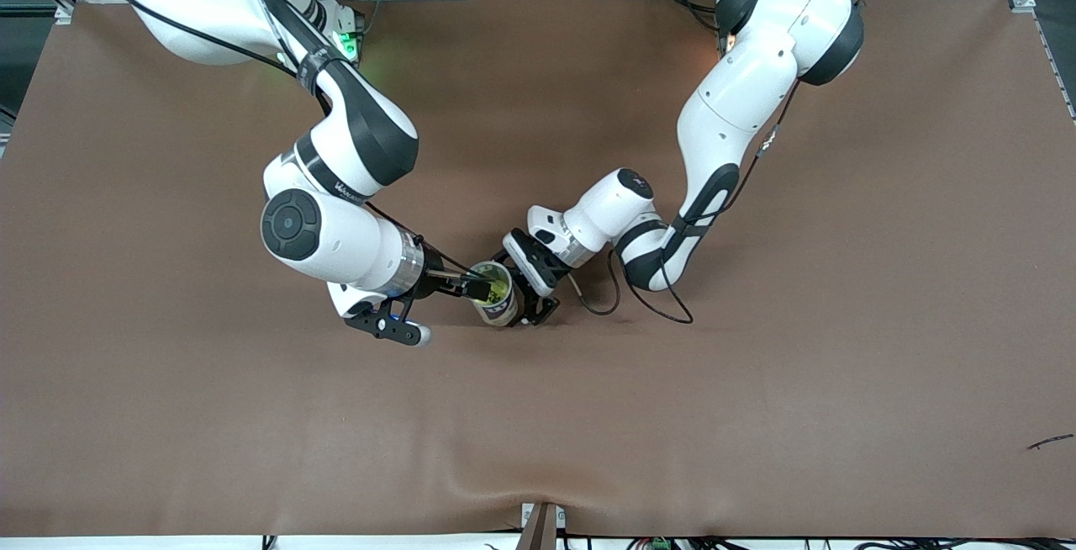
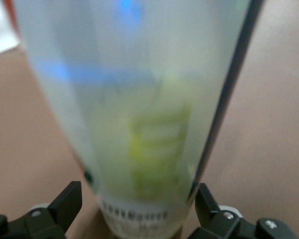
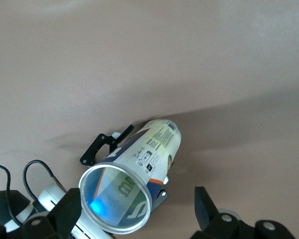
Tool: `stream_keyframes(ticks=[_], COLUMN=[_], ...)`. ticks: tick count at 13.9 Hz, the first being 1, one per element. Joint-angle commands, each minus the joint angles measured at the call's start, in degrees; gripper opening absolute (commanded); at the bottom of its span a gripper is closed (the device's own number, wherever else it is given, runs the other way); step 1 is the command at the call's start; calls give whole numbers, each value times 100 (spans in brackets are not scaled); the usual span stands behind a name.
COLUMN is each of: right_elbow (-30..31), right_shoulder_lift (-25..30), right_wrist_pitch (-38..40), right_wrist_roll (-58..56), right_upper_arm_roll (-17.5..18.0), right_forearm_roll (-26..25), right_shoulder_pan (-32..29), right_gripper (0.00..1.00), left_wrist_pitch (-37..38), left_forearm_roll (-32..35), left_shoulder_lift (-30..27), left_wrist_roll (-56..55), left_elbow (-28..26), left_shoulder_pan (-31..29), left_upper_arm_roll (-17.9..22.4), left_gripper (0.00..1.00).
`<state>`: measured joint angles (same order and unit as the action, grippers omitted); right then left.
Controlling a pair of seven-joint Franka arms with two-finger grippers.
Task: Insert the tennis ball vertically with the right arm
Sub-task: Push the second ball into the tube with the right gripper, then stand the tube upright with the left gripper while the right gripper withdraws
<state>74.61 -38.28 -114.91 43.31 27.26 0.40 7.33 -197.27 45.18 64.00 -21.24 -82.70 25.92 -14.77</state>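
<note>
A tennis ball [image 1: 498, 288] sits inside the tube [image 1: 496, 296].

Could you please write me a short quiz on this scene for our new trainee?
1. True or false: the clear plastic tube lies flat on the brown table.
2. The left gripper has its fingers: A) either side of the tube's base; B) over the tube's mouth; C) resting on bare table away from the tube.
3. Fill in: the right gripper, by the tube's mouth, is ___ and holds nothing.

Key: 1 false, it stands upright; 2 A; 3 open.
</note>
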Motion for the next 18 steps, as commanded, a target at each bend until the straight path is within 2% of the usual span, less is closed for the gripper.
stream_keyframes(ticks=[1, 3, 5, 9, 12, 13, 16, 17, 18], right_elbow=[220, 256, 395, 747, 871, 880, 880, 880, 871], right_shoulder_lift=[101, 206, 286, 435, 725, 804, 858, 858, 892], right_wrist_pitch=[91, 547, 602, 637, 1101, 1207, 1427, 1480, 1515], right_wrist_roll=[-681, -1252, -1814, -3572, -3927, -3935, -3944, -3953, -3953], right_upper_arm_roll=[8, 8, 8, 34, 34, 26, 25, 25, 34], right_forearm_roll=[-155, -163, -172, -181, -181, -181, -181, -181, -181], right_shoulder_pan=[-257, -556, -942, -1856, -2051, -2069, -2113, -2130, -2148], right_gripper=[100, 100, 100, 100, 100, 100, 100, 100, 100], left_wrist_pitch=[-311, -356, -356, -321, -303, -251, 564, 950, 1502], left_forearm_roll=[175, 481, 755, 764, 747, 677, 659, 581, 336], left_shoulder_lift=[-72, -107, -290, -520, -564, -634, -1064, -1143, -1196], left_wrist_roll=[-47, -56, -117, -126, -179, -274, -732, -802, -829], left_elbow=[-456, -624, -878, -1125, -1064, -1064, -1046, -1046, -1029], left_shoulder_pan=[-78, -262, -543, -947, -1482, -1641, -1958, -2107, -2326], left_upper_arm_roll=[0, -9, -52, -70, -88, -210, -421, -613, -1007], left_gripper=[100, 100, 100, 100, 100, 100, 100, 100, 100])
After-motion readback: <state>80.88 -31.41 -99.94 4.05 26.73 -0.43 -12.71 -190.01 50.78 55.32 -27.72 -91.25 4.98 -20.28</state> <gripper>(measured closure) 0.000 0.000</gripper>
